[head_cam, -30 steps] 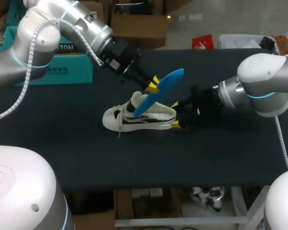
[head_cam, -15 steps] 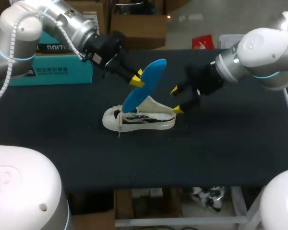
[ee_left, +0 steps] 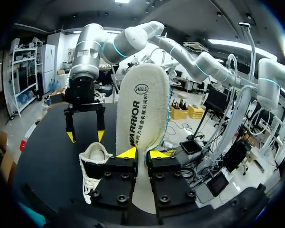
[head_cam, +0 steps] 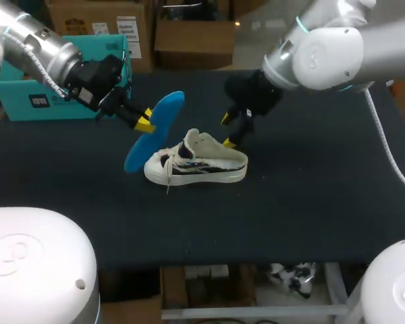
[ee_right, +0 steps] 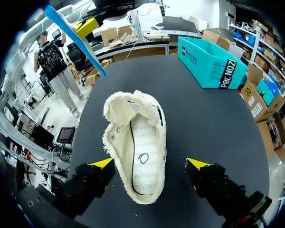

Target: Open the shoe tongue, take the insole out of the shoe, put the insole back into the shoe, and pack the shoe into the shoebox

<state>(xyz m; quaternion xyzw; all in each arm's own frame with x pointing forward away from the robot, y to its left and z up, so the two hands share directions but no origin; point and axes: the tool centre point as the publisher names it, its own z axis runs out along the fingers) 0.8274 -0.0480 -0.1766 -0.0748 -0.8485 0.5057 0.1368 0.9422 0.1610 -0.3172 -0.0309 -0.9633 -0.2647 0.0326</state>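
1. Blue-soled insole is fully out of the shoe. My left gripper pinches it and holds it in the air just beside the toe, so I count the removal as done.
2. Tongue is folded open. Through the right wrist view I look straight down onto the shoe's bare stitched footbed.
3. My right gripper hangs above the heel, fingers spread, holding nothing.
4. Left to do, as I judge it: slide the insole back in, then carry the shoe to the teal shoebox, which sits well apart at the far left of the table.
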